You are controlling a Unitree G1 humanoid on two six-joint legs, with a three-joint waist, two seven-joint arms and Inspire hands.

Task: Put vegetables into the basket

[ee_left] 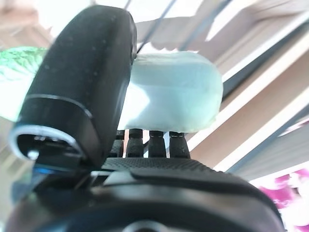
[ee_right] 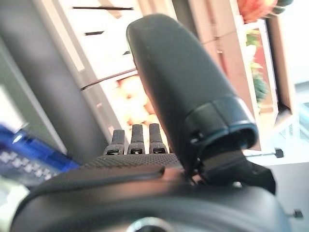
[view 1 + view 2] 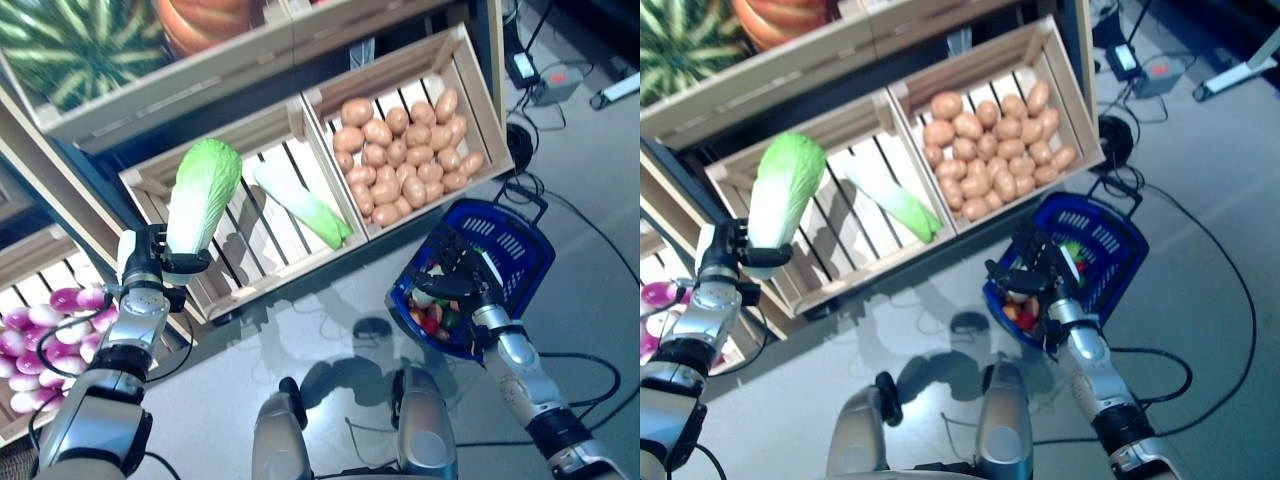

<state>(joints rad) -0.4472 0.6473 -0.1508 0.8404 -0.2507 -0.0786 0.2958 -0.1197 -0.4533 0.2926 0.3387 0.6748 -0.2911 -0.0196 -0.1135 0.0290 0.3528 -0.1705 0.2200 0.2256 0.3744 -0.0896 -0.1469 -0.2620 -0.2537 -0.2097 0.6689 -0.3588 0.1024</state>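
My left hand (image 3: 150, 264) is shut on a napa cabbage (image 3: 203, 192) and holds it upright over the front left corner of the slatted middle crate (image 3: 250, 285). In the left wrist view the cabbage's pale base (image 1: 169, 92) is pinched between the thumb and the fingers. A leek lies inside that crate. My right hand (image 3: 466, 290) is open over the near rim of the blue basket (image 3: 510, 245), which is on the floor with several small red and green vegetables (image 3: 432, 315) in it. The basket's blue edge (image 2: 29, 154) also shows in the right wrist view.
A crate of potatoes (image 3: 405, 150) stands right of the middle crate, just behind the basket. Purple round vegetables (image 3: 40, 335) fill a crate at the lower left. A watermelon (image 3: 70, 45) and a pumpkin (image 3: 205, 20) sit on the shelf above. Cables and a power brick (image 3: 555, 82) lie on the floor at the right.
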